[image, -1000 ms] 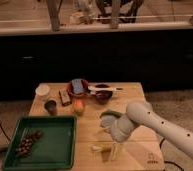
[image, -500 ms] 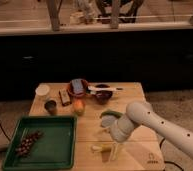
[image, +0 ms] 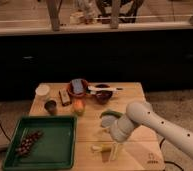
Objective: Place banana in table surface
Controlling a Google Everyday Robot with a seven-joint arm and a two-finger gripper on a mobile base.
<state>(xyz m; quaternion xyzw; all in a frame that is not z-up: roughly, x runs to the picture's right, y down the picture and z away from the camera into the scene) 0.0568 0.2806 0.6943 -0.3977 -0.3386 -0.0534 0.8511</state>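
The banana (image: 101,148) is pale yellow and lies flat on the wooden table (image: 135,95), near its front edge and just right of the green tray. My white arm reaches in from the lower right. My gripper (image: 114,150) hangs down from the round wrist, right beside the banana's right end and at about table height. I cannot tell whether it touches the banana.
A green tray (image: 60,150) holding a dark grape bunch (image: 28,143) fills the front left. At the back stand a white cup (image: 42,90), a dark cup (image: 51,105), an orange fruit (image: 78,106), a bowl with a blue object (image: 78,87), and a dark bowl (image: 103,93).
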